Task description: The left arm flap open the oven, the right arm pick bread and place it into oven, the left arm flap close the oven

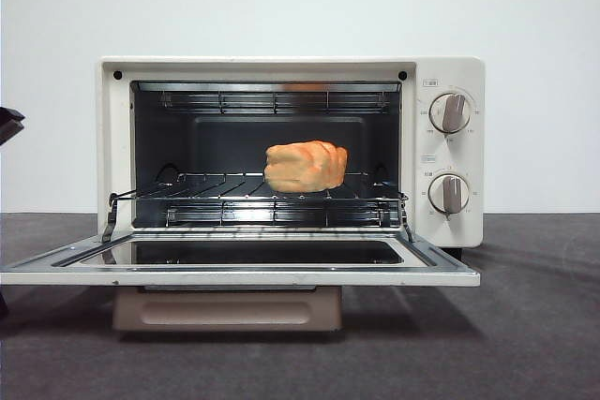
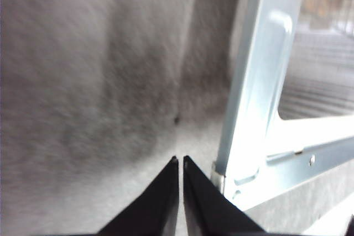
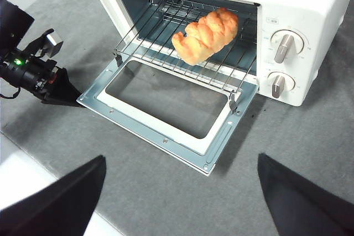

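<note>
Bread [image 1: 306,166] sits on wire rack [image 1: 253,199] inside the toaster oven [image 1: 450,77], right of centre, so open + place steps look done. Door [image 1: 239,274] lies flat, fully down; closing is what's left. Left gripper [image 2: 180,161], jaws pinched together w/ nothing held, is low at the door's front left corner, just beside it, prob. set to flip it up. Right gripper [image 3: 180,186] hovers back above the table, jaws wide apart, empty.

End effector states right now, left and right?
Left end effector: closed, empty, beside the oven door corner.
Right end effector: open, empty, above the table.
</note>
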